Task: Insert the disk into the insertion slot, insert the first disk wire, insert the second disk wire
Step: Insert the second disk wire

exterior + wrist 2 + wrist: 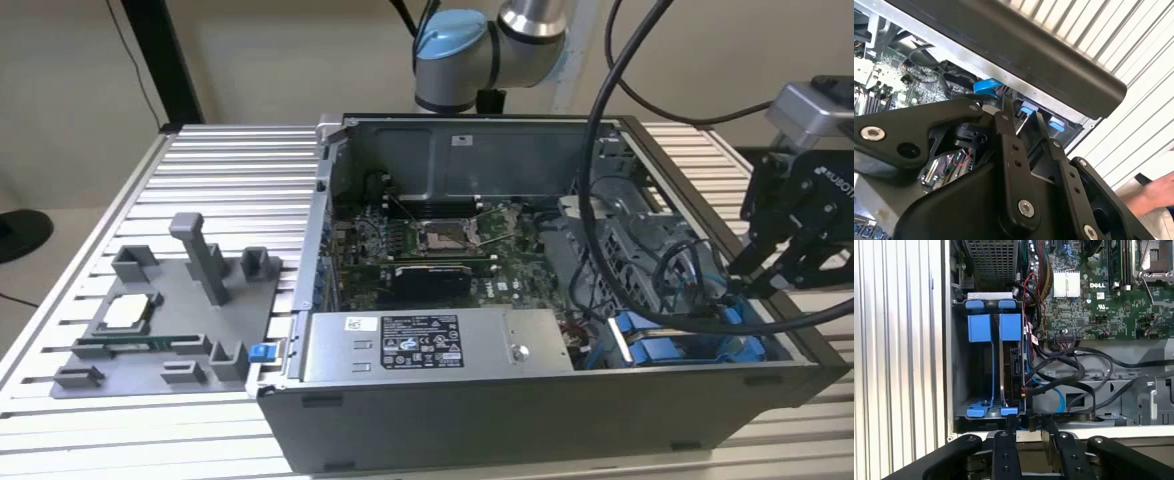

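Note:
The disk (1015,372) stands edge-on in the insertion slot, a bay of the grey drive cage (959,365), with a blue carrier frame (1010,326) clipped round it. A second blue carrier (979,327) sits in the bay beside it. My gripper (1028,422) hovers just over the case edge at the cage's end, in line with the disk, open, with nothing between its fingers (1010,427). In the exterior view the gripper (747,278) hangs over the case's right side, above the blue carriers (694,350). Loose black wires (1069,370) and a blue wire (1056,392) lie next to the disk.
The open case (534,420) lies on a slatted metal table (227,170). Inside are the motherboard (441,240) and a labelled grey power-supply box (427,345). A grey fixture tray (160,320) sits at the exterior view's left. A person's hand (1154,192) rests beyond the case.

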Motion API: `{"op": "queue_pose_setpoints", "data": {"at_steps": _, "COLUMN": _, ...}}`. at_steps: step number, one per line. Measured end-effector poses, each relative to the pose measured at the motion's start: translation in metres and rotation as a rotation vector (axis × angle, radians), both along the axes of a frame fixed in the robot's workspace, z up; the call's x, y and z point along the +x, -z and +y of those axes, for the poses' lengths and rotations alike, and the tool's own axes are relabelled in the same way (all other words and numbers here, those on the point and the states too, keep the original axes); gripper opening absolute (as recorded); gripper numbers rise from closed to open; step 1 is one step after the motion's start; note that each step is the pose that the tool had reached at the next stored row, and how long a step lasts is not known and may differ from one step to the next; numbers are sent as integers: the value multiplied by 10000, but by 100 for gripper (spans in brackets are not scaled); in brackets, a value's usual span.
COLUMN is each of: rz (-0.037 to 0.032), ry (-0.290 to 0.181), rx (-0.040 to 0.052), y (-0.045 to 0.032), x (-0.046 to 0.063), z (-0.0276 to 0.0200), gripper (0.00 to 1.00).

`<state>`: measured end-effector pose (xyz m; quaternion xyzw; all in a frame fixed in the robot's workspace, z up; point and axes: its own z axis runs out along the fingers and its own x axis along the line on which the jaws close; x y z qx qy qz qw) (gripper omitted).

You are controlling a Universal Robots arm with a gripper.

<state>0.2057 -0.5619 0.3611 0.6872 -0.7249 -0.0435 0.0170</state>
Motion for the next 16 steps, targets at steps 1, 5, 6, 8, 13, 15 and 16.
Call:
{"op": "queue_pose_setpoints", "data": {"at_steps": 1, "rz": 11, "ry": 0, "rx": 0, "y": 11, "x": 2, "z": 0, "gripper": 100}}
{"op": "queue_pose_setpoints", "data": {"at_steps": 5, "rz": 90, "ry": 1, "rx": 1, "y": 42, "x": 2, "z": 0, "gripper": 100}}
{"op": "queue_pose_setpoints", "data": {"at_steps": 6, "rz": 97, "ry": 2, "rx": 3, "y": 45, "x": 2, "z": -1, "gripper": 100}}
{"op": "queue_pose_setpoints", "data": {"at_steps": 8, "rz": 104, "ry": 1, "rx": 10, "y": 49, "x": 3, "z": -1, "gripper": 100}}
{"op": "queue_pose_setpoints", "data": {"at_steps": 13, "rz": 111, "ry": 1, "rx": 45, "y": 50, "x": 3, "z": 0, "gripper": 0}}
{"op": "queue_pose_setpoints", "data": {"at_steps": 15, "rz": 118, "ry": 1, "rx": 52, "y": 49, "x": 2, "z": 0, "gripper": 0}}
{"op": "queue_pose_setpoints", "data": {"at_steps": 16, "rz": 123, "ry": 1, "rx": 58, "y": 46, "x": 3, "z": -1, "gripper": 0}}
